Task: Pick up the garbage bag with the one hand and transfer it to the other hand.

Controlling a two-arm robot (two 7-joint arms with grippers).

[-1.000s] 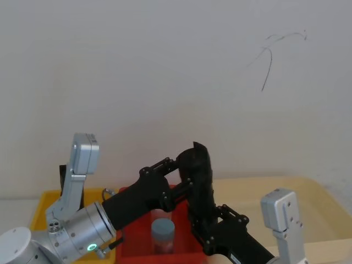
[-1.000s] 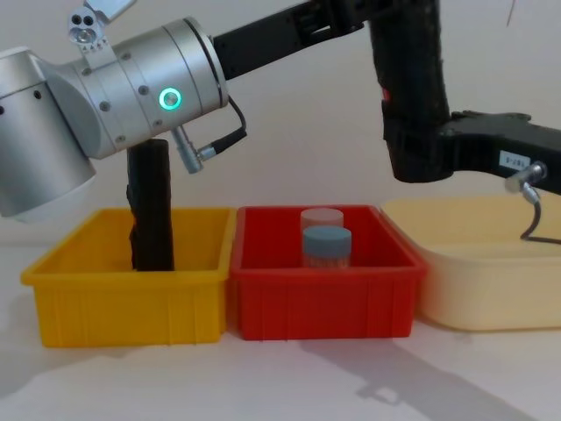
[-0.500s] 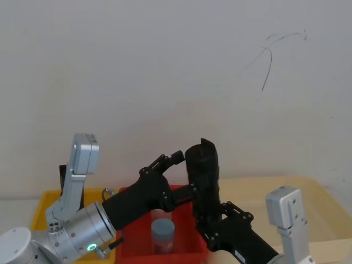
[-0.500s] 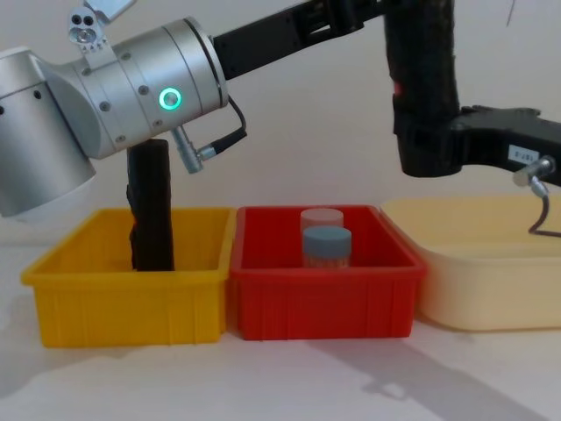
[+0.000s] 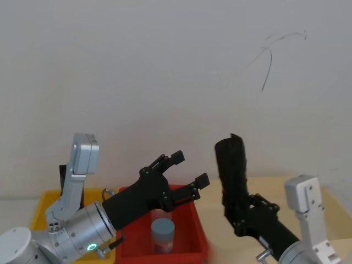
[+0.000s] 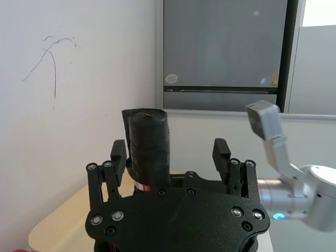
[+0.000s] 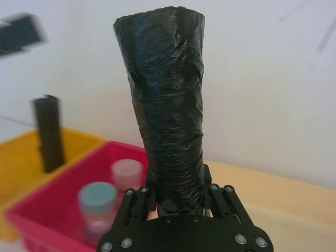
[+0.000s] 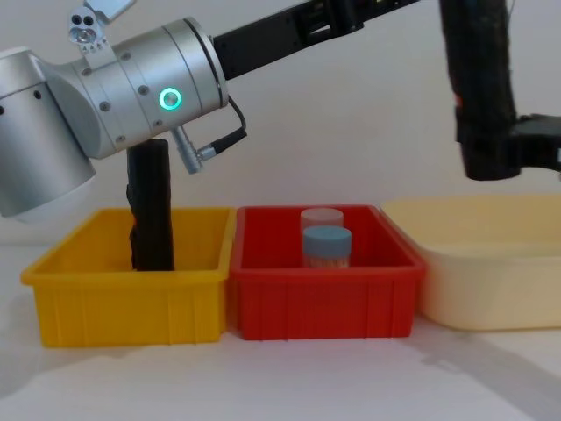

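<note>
Our right pincer (image 5: 238, 210) clamped the bag (image 5: 231, 165), our left pincer (image 5: 190, 168) gaped empty; we judged the handover made, leaving a careful retreat.

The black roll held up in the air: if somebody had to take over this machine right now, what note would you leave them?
Left gripper: open, empty, over the red bin, apart from the bag.
Right gripper: shut on the lower end of the garbage bag, which stands upright in the air toward the cream tray.
Other things: a second black roll stands in the yellow bin; two jars sit in the red bin.
Done: the handover; the right gripper alone holds the bag.
Left: nothing of the transfer itself; probably just keep the grip firm.
</note>
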